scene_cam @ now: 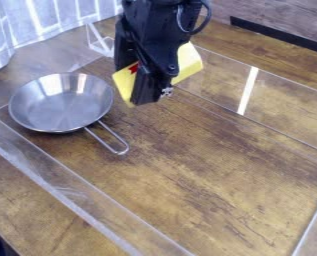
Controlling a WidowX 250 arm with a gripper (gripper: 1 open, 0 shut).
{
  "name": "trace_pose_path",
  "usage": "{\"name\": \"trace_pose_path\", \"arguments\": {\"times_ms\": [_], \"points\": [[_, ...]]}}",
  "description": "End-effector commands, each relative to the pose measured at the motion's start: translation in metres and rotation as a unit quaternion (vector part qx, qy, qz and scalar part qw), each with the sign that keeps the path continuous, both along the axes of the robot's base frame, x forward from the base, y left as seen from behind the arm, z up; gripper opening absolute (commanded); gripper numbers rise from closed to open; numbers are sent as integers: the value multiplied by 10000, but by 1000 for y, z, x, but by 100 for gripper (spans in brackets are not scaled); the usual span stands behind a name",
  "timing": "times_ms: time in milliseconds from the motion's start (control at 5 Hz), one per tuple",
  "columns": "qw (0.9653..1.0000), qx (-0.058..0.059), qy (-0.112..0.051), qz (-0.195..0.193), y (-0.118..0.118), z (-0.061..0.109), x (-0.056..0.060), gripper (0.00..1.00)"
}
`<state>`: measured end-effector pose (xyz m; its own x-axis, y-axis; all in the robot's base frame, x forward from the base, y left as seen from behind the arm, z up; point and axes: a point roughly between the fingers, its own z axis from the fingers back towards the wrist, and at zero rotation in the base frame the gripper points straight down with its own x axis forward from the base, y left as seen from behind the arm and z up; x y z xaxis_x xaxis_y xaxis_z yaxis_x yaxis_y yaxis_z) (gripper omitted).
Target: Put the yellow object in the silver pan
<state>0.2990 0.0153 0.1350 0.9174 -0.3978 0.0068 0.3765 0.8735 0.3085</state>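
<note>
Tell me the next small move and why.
Probably carry the yellow object left toward the silver pan. The gripper is shut on it, it hangs clear of the wooden table, and the pan sits empty to the left.
</note>
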Motion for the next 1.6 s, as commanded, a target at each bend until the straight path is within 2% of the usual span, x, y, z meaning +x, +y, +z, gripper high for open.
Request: {"name": "trace_pose_path", "arguments": {"times_ms": [0,400,800,1400], "points": [[9989,-28,-460,-2,-4,23,2,0],[9974,81,-413,591,26,20,-7,0],[9905,155,-296,1336,74,16,-22,0],[9860,340,-101,1627,116,0,-38,0]]}}
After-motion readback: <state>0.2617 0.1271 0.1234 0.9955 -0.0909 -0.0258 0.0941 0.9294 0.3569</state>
